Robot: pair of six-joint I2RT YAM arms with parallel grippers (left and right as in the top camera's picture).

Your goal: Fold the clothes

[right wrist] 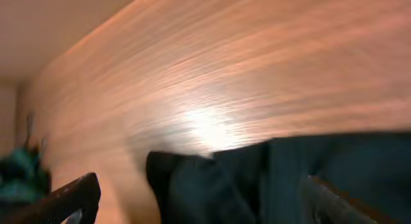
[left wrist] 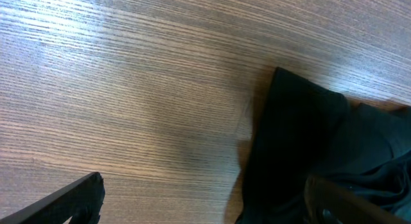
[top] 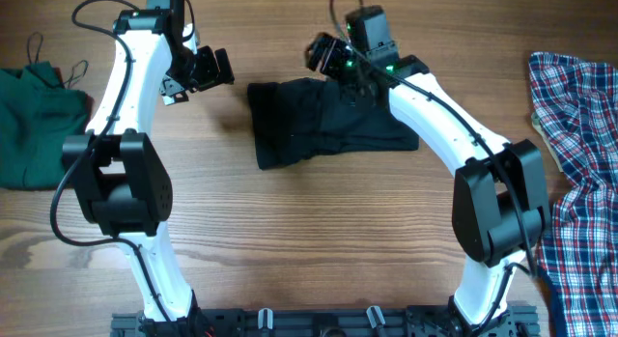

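A black shirt (top: 319,120) lies bunched and folded on the wooden table (top: 290,231) at centre back. My left gripper (top: 214,69) hovers just left of its upper left corner, jaws wide open and empty. In the left wrist view the black shirt (left wrist: 308,140) fills the lower right, with the left gripper (left wrist: 205,208) over bare wood beside its edge. My right gripper (top: 323,55) sits above the shirt's back edge, also open. The right wrist view shows the black shirt (right wrist: 270,179) beneath and between the spread jaws of the right gripper (right wrist: 202,205), nothing pinched.
A dark green strappy top (top: 34,125) lies crumpled at the table's left edge. A red-blue-white plaid shirt (top: 579,154) is spread along the right edge. Both arm bases stand at the front of the table.
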